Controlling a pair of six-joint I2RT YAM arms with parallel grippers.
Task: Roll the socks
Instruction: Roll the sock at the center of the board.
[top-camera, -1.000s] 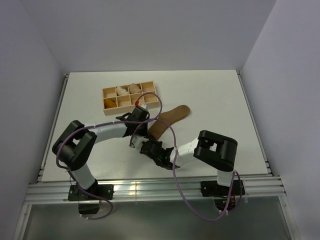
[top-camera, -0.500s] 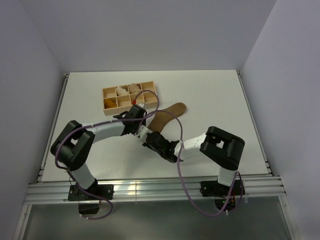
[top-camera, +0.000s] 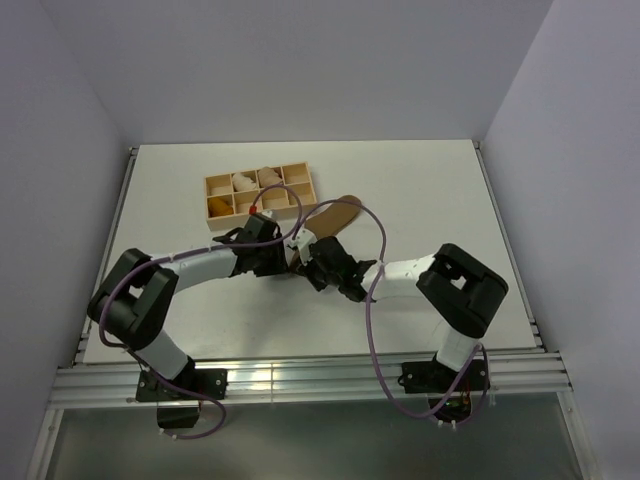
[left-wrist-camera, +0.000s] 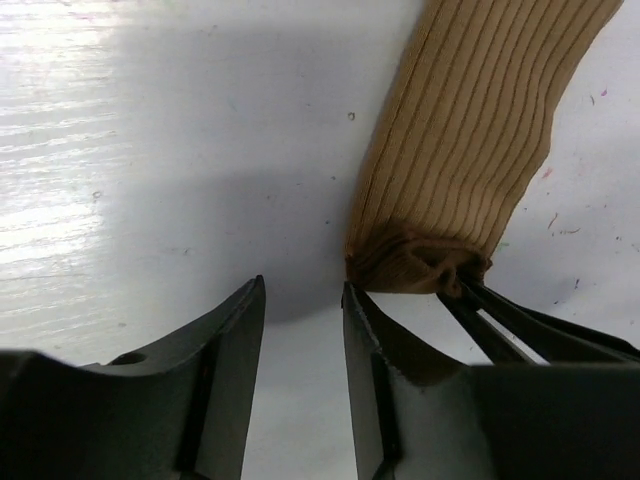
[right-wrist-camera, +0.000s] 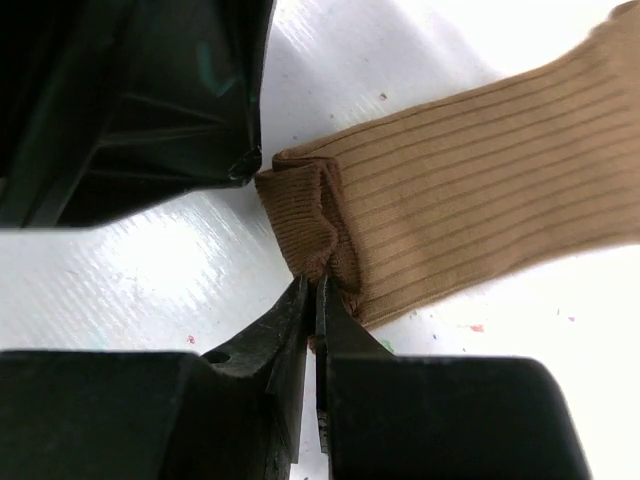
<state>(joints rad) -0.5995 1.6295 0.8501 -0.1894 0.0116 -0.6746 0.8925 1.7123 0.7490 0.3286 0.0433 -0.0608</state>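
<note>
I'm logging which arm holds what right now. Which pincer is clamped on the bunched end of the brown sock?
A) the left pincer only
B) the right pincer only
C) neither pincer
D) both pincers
B: the right wrist view shows the right pincer closed on the bunched end of the brown sock, while the left wrist view shows the left pincer open and empty beside it.
</note>
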